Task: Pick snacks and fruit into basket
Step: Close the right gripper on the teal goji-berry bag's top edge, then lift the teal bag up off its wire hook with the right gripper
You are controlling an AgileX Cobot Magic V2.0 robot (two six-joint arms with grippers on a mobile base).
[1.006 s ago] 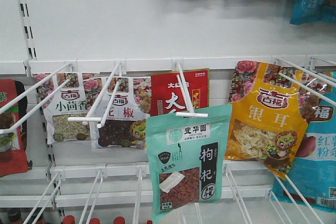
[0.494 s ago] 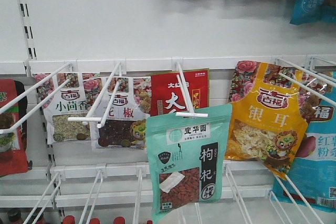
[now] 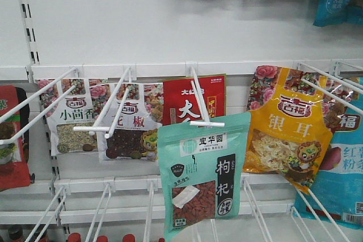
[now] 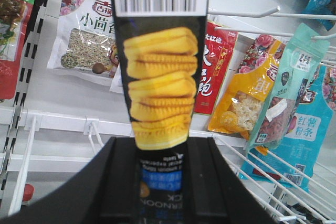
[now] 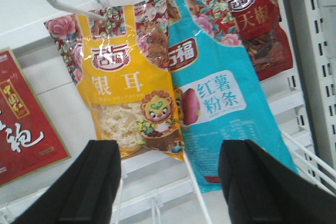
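While a mint-green plastic pouch (image 3: 204, 177) hangs hooked, the left gripper (image 4: 160, 153) clamps a black biscuit-print packet (image 4: 160, 77). The right gripper (image 5: 170, 156) gapes wide.

Three close views — shared yellow pouch (image 3: 289, 128)

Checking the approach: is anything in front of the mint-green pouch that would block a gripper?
Nothing visible. The mint pouch hangs at the front end of its peg, ahead of the red pouch. The right gripper, open, faces the orange pouch; the left gripper is shut on a biscuit packet.
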